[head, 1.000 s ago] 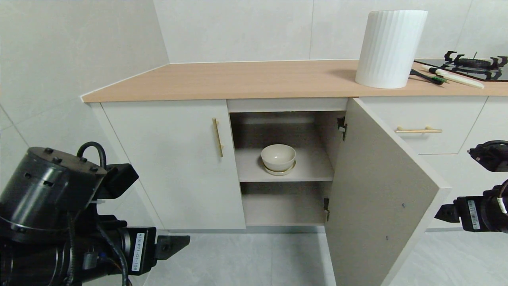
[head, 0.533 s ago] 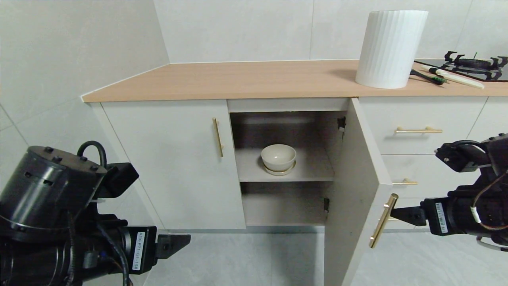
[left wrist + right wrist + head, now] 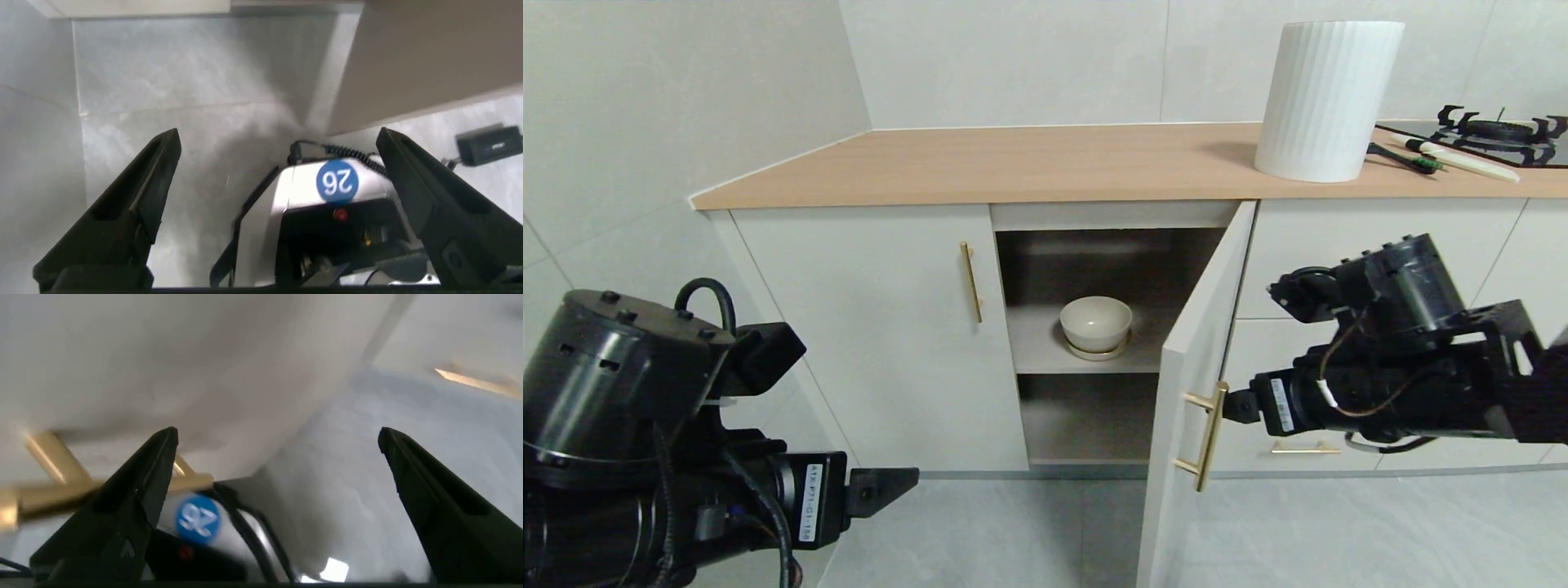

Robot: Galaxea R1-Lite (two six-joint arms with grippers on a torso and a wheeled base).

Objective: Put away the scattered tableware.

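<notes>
Bowl [image 3: 1096, 323] centre frame in the head view, sitting on a small plate [image 3: 1098, 354] on the cabinet's upper shelf [image 3: 1037, 347]. Door [image 3: 1196, 359] ajar, its edge cutting off the shelf's right end. Right gripper [image 3: 1235, 406] right of centre, tip just beside the gold handle [image 3: 1207, 435] — contact hard to make out. Right wrist view settles the fingers [image 3: 122, 514]: spread wide, grasping nothing. Left gripper [image 3: 886, 490] lower left; its wrist view shows both prongs parted, empty, over grey floor tile [image 3: 204, 98].

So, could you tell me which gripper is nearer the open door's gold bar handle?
Right. The right gripper is beside the gold bar handle; the left gripper hangs far leftward.
</notes>
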